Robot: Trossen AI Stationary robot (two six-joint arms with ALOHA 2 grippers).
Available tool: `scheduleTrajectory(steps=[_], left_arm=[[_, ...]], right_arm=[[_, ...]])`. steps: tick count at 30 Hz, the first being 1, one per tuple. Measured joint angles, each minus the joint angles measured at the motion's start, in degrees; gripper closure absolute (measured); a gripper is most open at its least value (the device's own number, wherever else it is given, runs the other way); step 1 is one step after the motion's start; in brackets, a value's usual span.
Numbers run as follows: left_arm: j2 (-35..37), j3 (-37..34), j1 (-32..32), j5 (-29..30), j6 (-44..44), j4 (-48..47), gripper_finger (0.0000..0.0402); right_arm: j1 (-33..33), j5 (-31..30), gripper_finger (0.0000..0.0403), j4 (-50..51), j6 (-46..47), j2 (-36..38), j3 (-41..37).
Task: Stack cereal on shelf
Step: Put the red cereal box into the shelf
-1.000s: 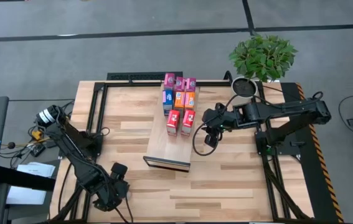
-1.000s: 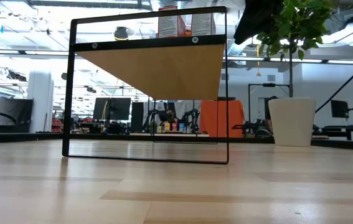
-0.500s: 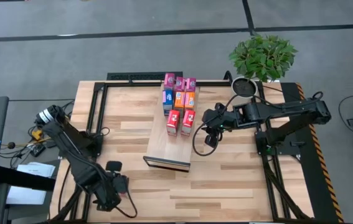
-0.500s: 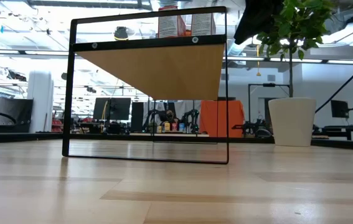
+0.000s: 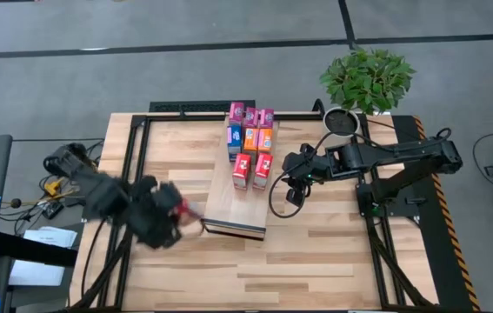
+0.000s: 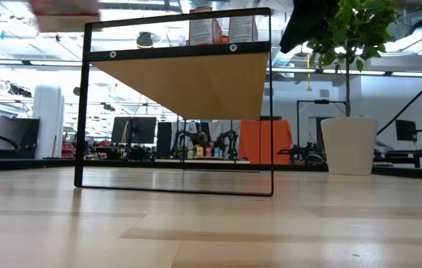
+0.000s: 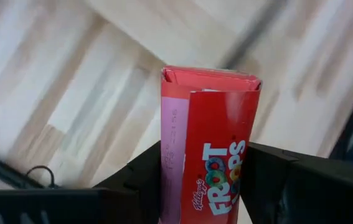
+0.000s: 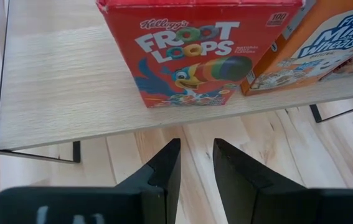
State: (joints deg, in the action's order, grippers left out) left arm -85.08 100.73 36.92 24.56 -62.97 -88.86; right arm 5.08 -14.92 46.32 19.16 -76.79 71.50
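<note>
change: left hand (image 5: 179, 214) swung up from the surface's (image 5: 333, 252) 7 o'clock corner to the shelf's (image 5: 233, 213) near end, pinching a red Froot Loops box (image 7: 210, 149)
meaning: one more box headed for the shelf
stock: eight cereal boxes (image 5: 251, 141) at shelf's 12 o'clock end
materials: glossy cardboard; pale smooth plank
right hand (image 8: 195, 165): idle at 3 o'clock, slightly spread, empty
</note>
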Motion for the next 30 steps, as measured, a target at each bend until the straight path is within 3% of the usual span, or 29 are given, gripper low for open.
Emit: scheduleTrajectory(steps=[8, 16, 20, 30], left_arm=[[0.1, 5.5, -15.9, -3.5, -4.2, -1.1, 0.0248], [-0.3, 5.6, -26.9, 1.8, 0.6, 4.7, 0.0248], [-1.3, 5.6, -30.3, 0.7, 6.3, 9.8, 0.0248], [-6.8, 5.5, -32.8, -2.3, 3.7, 12.5, 0.0248]], right_arm=[[0.0, 0.0, 0.0284, 0.0, -0.1, 0.0, 0.0], [0.0, 0.0, 0.0284, 0.0, -0.3, 0.0, 0.0], [0.0, 0.0, 0.0284, -0.1, -0.3, 0.0, 0.0], [0.0, 0.0, 0.0284, -0.1, -0.2, 0.0, 0.0]])
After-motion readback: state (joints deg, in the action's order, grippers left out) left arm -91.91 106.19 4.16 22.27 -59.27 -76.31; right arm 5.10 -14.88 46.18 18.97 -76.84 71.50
